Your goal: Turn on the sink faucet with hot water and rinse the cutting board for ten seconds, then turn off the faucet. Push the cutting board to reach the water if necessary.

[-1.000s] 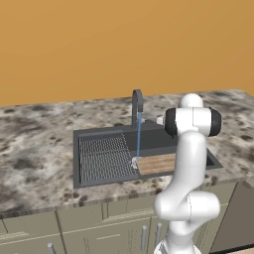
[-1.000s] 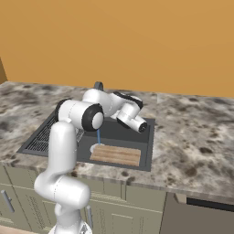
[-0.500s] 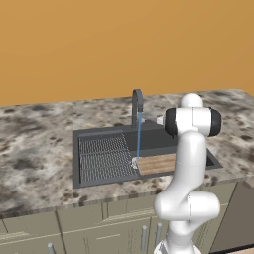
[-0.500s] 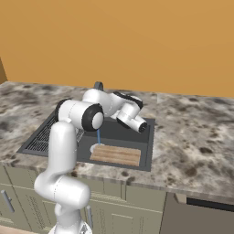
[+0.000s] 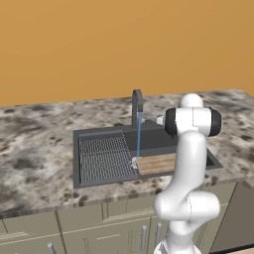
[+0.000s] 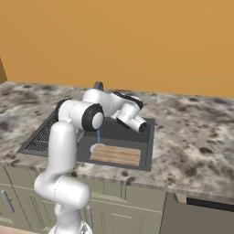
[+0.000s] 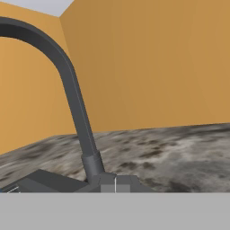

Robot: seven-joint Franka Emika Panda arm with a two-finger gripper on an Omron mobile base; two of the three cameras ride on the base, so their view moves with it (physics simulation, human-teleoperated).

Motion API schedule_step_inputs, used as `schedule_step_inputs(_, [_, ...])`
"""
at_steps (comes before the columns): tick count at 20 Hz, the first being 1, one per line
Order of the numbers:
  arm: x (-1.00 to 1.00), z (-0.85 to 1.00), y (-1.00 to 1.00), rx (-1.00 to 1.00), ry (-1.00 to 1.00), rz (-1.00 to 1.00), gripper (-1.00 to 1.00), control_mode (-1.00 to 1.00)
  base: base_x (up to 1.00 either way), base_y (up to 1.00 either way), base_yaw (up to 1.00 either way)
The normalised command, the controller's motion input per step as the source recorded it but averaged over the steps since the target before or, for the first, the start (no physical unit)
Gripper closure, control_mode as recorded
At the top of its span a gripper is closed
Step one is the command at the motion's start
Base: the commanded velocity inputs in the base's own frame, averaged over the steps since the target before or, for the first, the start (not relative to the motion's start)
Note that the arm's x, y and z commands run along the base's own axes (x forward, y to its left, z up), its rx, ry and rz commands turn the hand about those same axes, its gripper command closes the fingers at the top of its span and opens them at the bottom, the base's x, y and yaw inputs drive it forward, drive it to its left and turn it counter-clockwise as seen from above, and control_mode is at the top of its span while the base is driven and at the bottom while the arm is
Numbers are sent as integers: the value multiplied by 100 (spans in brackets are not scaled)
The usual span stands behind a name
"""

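The dark grey sink (image 5: 99, 171) is set into the stone counter. Its ribbed drainboard (image 5: 103, 158) is on the left and the deep basin on the right. At the back rim stands the faucet (image 5: 136, 103) with its arched spout. Water (image 5: 139, 138) runs as a thin blue stream from the spout. It lands just behind the back left corner of the cutting board (image 5: 158, 162), which lies flat in the basin along its front wall (image 6: 115, 154). In the hand view my gripper (image 7: 115, 184) is shut, empty, right in front of the faucet's (image 7: 75, 103) base.
Mottled stone counter (image 6: 192, 137) runs to both sides of the sink, with an orange wall (image 5: 124, 44) behind it. Pale cabinet fronts with bar handles (image 5: 144, 237) sit below. My white arm (image 5: 191, 163) stands before the basin's right part.
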Motion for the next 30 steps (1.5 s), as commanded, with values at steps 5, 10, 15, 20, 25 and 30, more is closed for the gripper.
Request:
schedule_step_inputs(5, [0, 0, 0, 0, 0, 0, 100, -100, 0, 0, 0])
schedule_step_inputs(10, [0, 0, 0, 0, 0, 0, 100, -100, 0, 0, 0])
schedule_step_inputs(15, [0, 0, 0, 0, 0, 0, 100, -100, 0, 0, 0])
schedule_step_inputs(20, [0, 0, 0, 0, 0, 0, 100, -100, 0, 0, 0])
schedule_step_inputs(25, [0, 0, 0, 0, 0, 0, 100, -100, 0, 0, 0])
schedule_step_inputs(30, [0, 0, 0, 0, 0, 0, 100, -100, 0, 0, 0])
